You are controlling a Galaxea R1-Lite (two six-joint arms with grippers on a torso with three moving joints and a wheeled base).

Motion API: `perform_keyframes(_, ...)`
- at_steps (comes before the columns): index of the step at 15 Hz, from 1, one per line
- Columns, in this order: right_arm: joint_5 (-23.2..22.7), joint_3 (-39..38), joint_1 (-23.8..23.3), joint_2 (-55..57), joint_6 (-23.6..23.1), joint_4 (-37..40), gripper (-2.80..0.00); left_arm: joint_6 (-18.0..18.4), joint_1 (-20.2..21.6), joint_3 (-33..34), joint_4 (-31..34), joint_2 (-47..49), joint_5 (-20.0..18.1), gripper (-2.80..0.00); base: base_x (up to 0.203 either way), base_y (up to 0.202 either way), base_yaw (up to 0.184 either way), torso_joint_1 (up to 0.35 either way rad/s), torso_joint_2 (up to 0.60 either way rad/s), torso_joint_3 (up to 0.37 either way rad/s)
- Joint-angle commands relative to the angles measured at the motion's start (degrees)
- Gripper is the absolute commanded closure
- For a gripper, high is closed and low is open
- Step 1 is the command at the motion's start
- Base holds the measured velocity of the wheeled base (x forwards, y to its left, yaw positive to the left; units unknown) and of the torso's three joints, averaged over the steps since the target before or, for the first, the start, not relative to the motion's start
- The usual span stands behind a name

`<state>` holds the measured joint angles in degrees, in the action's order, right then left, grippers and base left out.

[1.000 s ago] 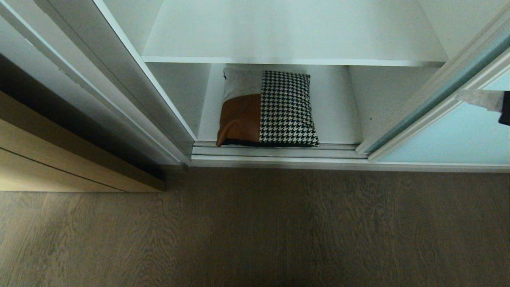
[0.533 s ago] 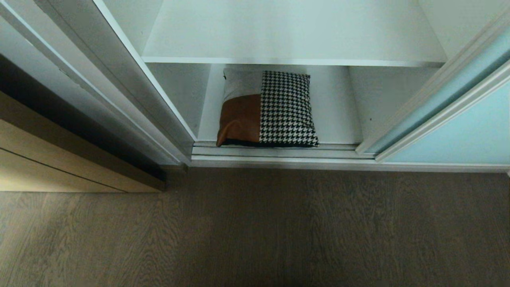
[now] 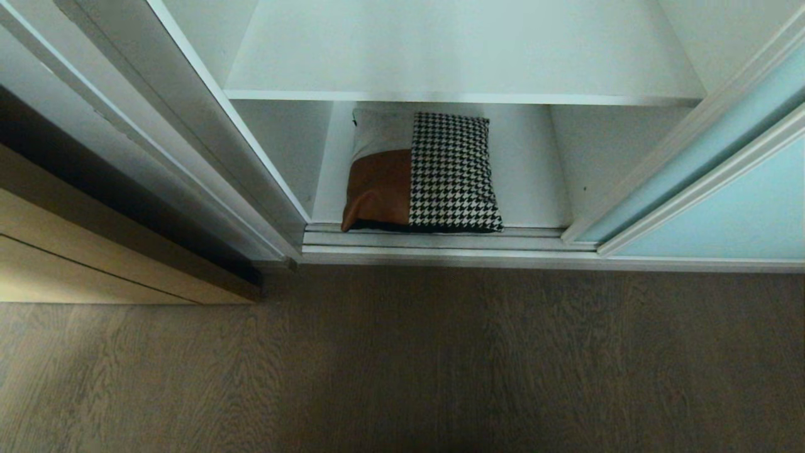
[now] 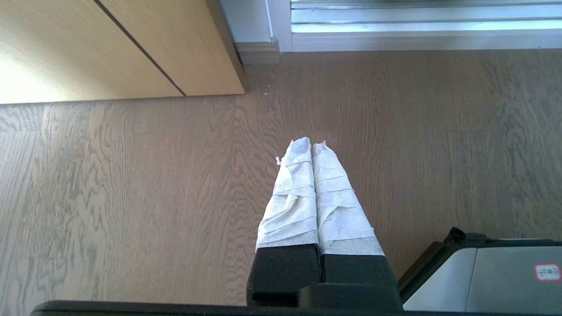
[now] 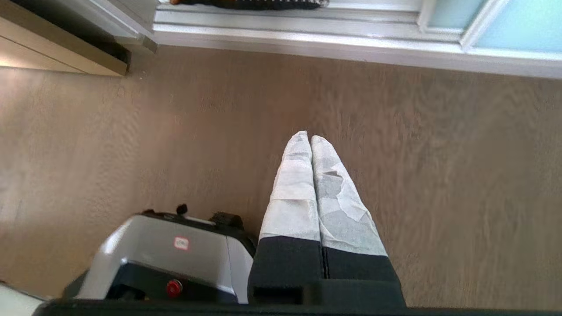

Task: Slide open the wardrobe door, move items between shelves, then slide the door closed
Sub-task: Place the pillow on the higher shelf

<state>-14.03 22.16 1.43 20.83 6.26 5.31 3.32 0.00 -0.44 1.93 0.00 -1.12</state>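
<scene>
Wardrobe open: sliding wardrobe door (image 3: 742, 207) pushed aside at right, cushion (image 3: 421, 173) flat on the bottom shelf (image 3: 534, 189), upper shelf (image 3: 465, 56) bare. Left gripper (image 4: 311, 144) and right gripper (image 5: 307, 139) hang over the floor (image 3: 402, 358), jaws pressed together, empty. Moving and closing likely remain.

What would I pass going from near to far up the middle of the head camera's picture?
Wooden floor → silver door track → cushion on the lower shelf → upper shelf above it.
</scene>
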Motion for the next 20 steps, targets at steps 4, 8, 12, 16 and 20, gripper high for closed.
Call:
perform_keyframes(4,4.44,-14.48,-0.66,-15.44,-2.57,-0.99,0.00,0.02,0.00,0.00,0.01,0.09,-0.02,0.00,0.000,0.000,0.000,0.000,0.00,0.000)
perform_keyframes(8,6.16,-18.61,-0.82,-21.00,-5.36,-1.31,0.00,0.02,0.00,0.00,0.01,0.09,-0.02,0.00,0.000,0.000,0.000,0.000,0.00,0.000)
perform_keyframes(12,11.56,-19.33,-0.94,-21.09,3.13,-1.54,0.00,0.02,0.00,-0.04,0.01,0.09,-0.02,0.00,0.000,0.000,0.000,0.000,0.00,0.000)
perform_keyframes(16,14.14,-21.95,-0.93,-21.02,-9.75,-5.25,0.00,0.02,0.00,0.00,0.01,0.09,-0.02,0.00,0.000,0.000,0.000,0.000,0.00,0.000)
perform_keyframes(20,11.84,-22.16,-0.99,-21.00,-10.46,-5.40,0.00,0.02,0.00,0.00,0.01,0.09,-0.02,0.00,0.000,0.000,0.000,0.000,0.00,0.000)
